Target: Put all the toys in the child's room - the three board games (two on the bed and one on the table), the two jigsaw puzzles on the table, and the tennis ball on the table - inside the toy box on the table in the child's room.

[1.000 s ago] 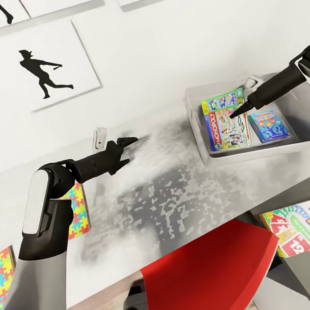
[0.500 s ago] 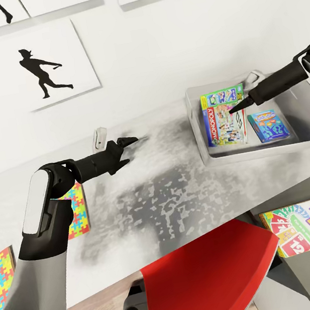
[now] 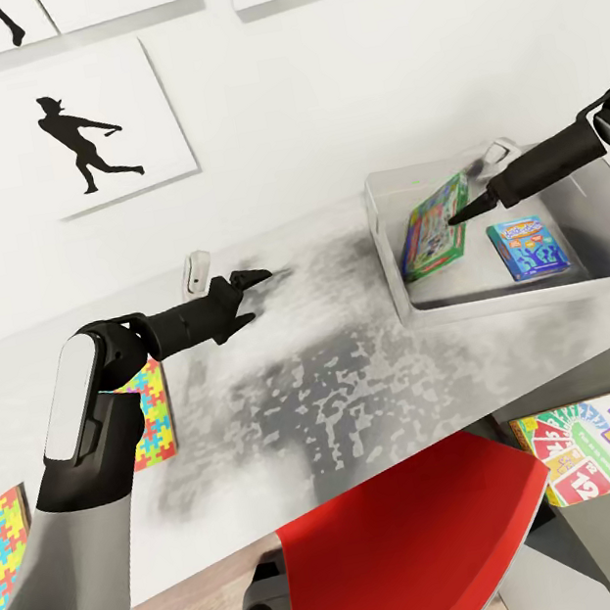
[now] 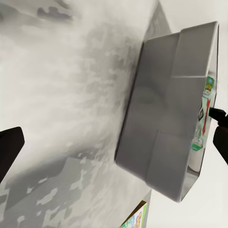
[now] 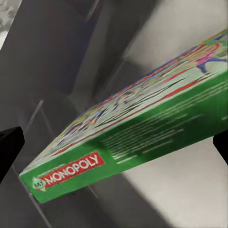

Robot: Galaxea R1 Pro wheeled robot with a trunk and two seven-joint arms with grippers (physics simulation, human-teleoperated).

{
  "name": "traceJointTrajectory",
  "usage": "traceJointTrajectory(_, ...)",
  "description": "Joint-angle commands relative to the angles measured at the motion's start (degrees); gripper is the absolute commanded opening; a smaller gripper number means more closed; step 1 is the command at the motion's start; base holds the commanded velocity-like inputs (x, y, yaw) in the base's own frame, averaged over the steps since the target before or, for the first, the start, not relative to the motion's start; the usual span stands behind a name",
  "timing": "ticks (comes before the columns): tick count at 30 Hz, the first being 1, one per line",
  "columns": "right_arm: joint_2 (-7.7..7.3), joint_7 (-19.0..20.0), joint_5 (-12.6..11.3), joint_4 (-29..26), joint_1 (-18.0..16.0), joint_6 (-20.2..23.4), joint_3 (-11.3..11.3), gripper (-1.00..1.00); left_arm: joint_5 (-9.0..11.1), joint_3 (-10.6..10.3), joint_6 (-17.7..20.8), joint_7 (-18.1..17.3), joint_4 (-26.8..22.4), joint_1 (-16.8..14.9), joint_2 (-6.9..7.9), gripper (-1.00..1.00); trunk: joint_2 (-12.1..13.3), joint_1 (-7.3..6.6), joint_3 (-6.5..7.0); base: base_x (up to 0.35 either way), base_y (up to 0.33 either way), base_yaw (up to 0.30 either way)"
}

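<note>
The light-grey toy box [image 3: 488, 299] stands on the table [image 3: 337, 379] at the right. Inside it the MONOPOLY board game [image 3: 431, 229] stands tilted on its edge against the left wall, and a blue board game [image 3: 529, 248] lies flat. My right gripper [image 3: 456, 213] hovers open just beside the MONOPOLY box [image 5: 142, 142], its fingers wide apart. The SKIP-BO board game [image 3: 606, 443] lies on the grey bed. Two jigsaw puzzles [image 3: 149, 410] [image 3: 5, 544] lie at the table's left. My left gripper [image 3: 259, 281] hangs open over the table's middle, pointing at the toy box [image 4: 161, 118].
A red chair [image 3: 405, 546] is tucked under the table's front edge. A small white object [image 3: 197, 271] sits by the wall behind the left gripper. Black silhouette pictures [image 3: 89, 142] hang on the white wall.
The MONOPOLY box, held by the right gripper in the toy box before, has been let go and now leans against the left wall. The right gripper rose slightly. The left arm has not moved.
</note>
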Motion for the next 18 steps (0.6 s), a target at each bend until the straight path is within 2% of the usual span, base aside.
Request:
traceJointTrajectory(1, -0.06, 0.0, -0.43, -0.05, -0.09, 0.46, 0.38, 1.0, 0.57, -0.04, -0.08, 0.59, -0.05, -0.06, 0.01, 1.0, -0.1, 0.03, -0.08, 0.0, 0.0, 0.0)
traceJointTrajectory(18, -0.24, -0.03, -0.43, -0.07, -0.14, 0.29, 0.25, 1.0, 0.57, -0.04, -0.05, 0.59, -0.05, -0.1, -0.1, 1.0, -0.1, 0.03, -0.08, 0.0, 0.0, 0.0)
